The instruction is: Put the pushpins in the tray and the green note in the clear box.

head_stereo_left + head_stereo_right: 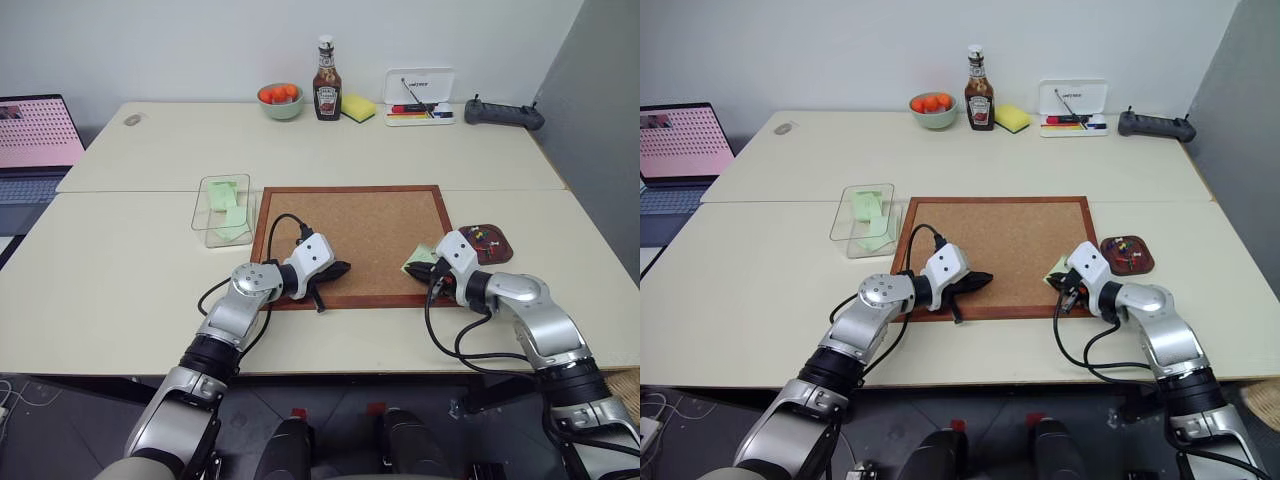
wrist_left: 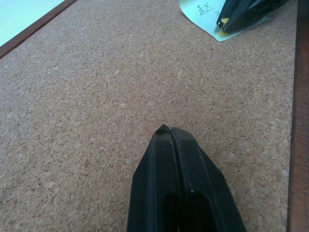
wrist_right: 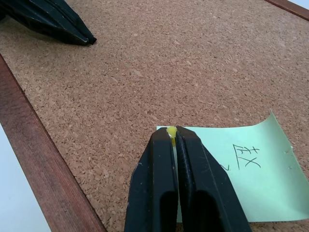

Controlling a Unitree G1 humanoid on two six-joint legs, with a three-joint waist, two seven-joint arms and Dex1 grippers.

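A pale green note (image 3: 251, 179) with small handwritten marks lies on the corkboard (image 1: 370, 235) near its right edge. My right gripper (image 3: 173, 133) is shut on a yellow pushpin (image 3: 171, 130) at the note's corner. Pointing across the board, my left gripper (image 1: 343, 268) is shut and empty over the lower left part. The small reddish-brown tray (image 1: 505, 255) sits just right of the board with coloured pushpins (image 1: 482, 237) in it. The clear box (image 1: 205, 215) stands left of the board and holds green slips.
At the table's far edge stand a bowl of oranges (image 1: 280, 98), a ketchup bottle (image 1: 327, 82), a yellow sponge (image 1: 358, 107), a white pen tray (image 1: 420, 100) and a black controller (image 1: 504, 113). A laptop (image 1: 35, 140) sits at far left.
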